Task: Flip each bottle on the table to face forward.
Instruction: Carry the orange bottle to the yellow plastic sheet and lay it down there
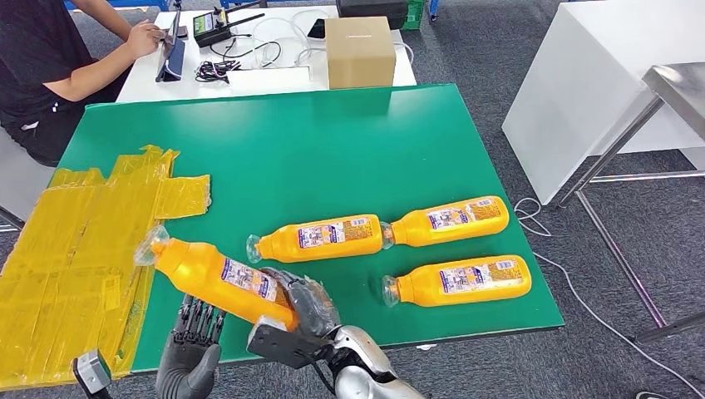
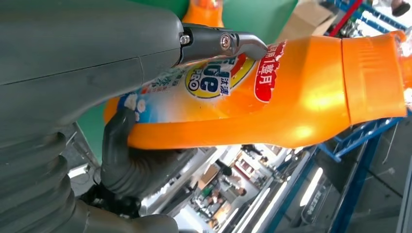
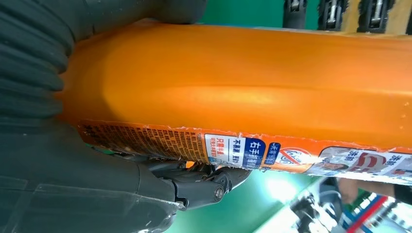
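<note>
An orange bottle [image 1: 218,277] with a clear cap is lifted over the table's near left edge, cap pointing far-left. My right hand [image 1: 301,309] grips its base end. My left hand [image 1: 193,353] is under its middle, fingers up against it. In the left wrist view a finger lies over the bottle's [image 2: 291,97] front label and a dark finger curls behind it. The right wrist view has the bottle's [image 3: 243,82] plain side and back label against my right hand [image 3: 73,189]. Three more orange bottles lie on their sides on the green table [image 1: 332,141]: one in the middle [image 1: 320,237], one behind it to the right [image 1: 449,219], one nearer [image 1: 459,283].
Yellow tape sheets [image 1: 75,249] cover the table's left part. Beyond the far edge a white table carries a cardboard box [image 1: 359,51], cables and devices, and a person [image 1: 50,66] sits there. A white cabinet [image 1: 582,100] and a metal table [image 1: 677,83] stand to the right.
</note>
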You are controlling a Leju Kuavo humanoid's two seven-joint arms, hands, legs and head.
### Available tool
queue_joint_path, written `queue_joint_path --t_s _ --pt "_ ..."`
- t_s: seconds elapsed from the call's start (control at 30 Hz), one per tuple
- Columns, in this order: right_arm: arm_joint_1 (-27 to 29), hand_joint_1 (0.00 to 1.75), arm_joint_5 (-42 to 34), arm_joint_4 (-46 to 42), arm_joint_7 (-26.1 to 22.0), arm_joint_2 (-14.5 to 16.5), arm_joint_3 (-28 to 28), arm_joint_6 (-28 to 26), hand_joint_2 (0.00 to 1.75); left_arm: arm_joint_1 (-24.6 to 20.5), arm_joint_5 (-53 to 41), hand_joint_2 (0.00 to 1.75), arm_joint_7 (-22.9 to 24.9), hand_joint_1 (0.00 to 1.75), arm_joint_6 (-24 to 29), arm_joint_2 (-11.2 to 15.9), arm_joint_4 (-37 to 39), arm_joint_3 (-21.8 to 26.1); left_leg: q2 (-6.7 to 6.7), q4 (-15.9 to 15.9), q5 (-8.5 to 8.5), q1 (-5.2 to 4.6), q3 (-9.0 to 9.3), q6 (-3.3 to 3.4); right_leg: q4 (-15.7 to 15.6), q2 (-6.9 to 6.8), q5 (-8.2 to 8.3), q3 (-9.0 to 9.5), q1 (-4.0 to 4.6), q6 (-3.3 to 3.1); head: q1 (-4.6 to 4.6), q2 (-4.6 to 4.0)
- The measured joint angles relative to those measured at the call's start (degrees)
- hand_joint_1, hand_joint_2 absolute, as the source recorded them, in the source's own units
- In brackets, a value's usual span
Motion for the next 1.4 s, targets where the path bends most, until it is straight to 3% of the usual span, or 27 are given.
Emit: queue_joint_path --t_s 0.37,0.7,0.83,1.3,1.33,1.4 --pt "-0.5 1.73 4.3 0.2 -0.5 0.1 8.8 3.1 1.75 0.2 0.1 1.75 0.5 0.00 -0.9 -1.6 0.1 8.2 0.00 0.0 -0.01 0.00 -0.04 -0.01 0.0 0.00 -0.01 -0.06 0.01 -0.01 -0.01 0.00" --pt "-2.5 1.68 3.3 0.2 -0.6 -0.3 11.9 4.7 1.75 0.3 -1.1 1.75 1.1 0.00 -3.1 -4.0 2.3 13.9 0.02 0.0 0.00 0.00 -0.03 0.00 0.0 0.00 -0.01 -0.05 -0.02 -0.01 -0.01 0.00" --pt "-2.8 1.62 3.2 0.2 -0.6 -0.4 12.3 4.8 1.75 0.3 -1.2 1.75 1.2 1.75 -3.4 -4.6 2.9 14.9 0.02 0.0 0.00 0.00 -0.03 0.00 0.0 0.00 -0.01 -0.05 -0.02 -0.01 -0.01 0.00" --pt "-2.7 1.60 2.0 0.2 -0.6 -0.7 12.4 5.5 1.75 -0.1 -3.6 1.75 0.7 1.75 -8.3 -7.7 4.3 18.7 0.02 0.0 0.00 0.00 -0.03 0.00 0.0 0.00 -0.01 -0.07 -0.01 -0.01 0.00 0.00" --pt "-2.5 1.30 2.0 0.2 -0.5 -0.7 12.3 5.4 1.75 -0.2 -3.8 1.75 0.8 1.75 -8.3 -7.9 4.3 18.8 0.02 0.0 0.00 0.00 -0.03 0.00 0.0 0.00 -0.01 -0.07 -0.01 -0.01 0.00 0.00" --pt "-2.0 0.50 2.0 0.0 -0.5 -0.8 12.0 4.6 1.75 -0.2 -4.1 1.75 1.0 1.75 -8.6 -8.3 4.1 18.9 0.01 0.0 0.00 0.00 -0.04 0.00 0.0 0.00 -0.01 -0.06 -0.01 -0.01 0.00 0.00"
